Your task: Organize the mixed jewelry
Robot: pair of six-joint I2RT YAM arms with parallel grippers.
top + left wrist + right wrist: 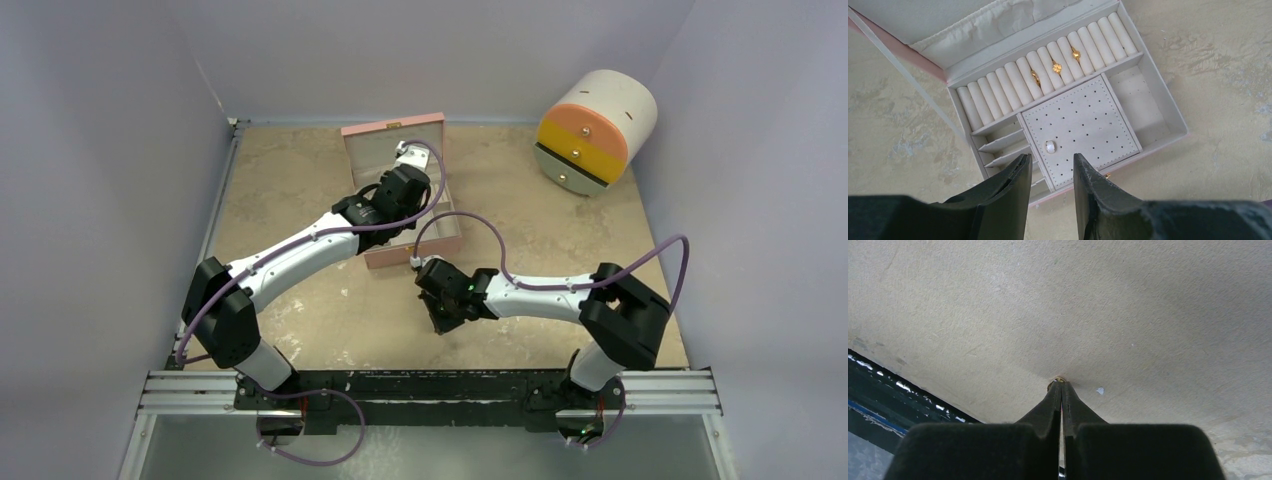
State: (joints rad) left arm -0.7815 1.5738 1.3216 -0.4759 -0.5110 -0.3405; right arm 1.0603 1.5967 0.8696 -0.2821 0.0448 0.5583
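The pink jewelry box (415,256) lies open, its cream tray (1168,120) filling the left wrist view. Three gold rings (1056,66) sit between the cream rolls. A white pearl stud (1050,146) rests on the perforated pad. A tiny gold clasp is fixed to the box's front wall. My left gripper (1051,159) hangs open above that front edge with nothing between its fingers. My right gripper (440,320) is down at the table in front of the box, its tips (1061,382) shut on a small gold piece (1058,379) that peeks out between them.
A white cylinder organizer (597,128) with orange and yellow drawer fronts stands at the back right. The black frame rail (430,390) (888,390) runs along the table's near edge, close to my right gripper. Lavender walls close in three sides.
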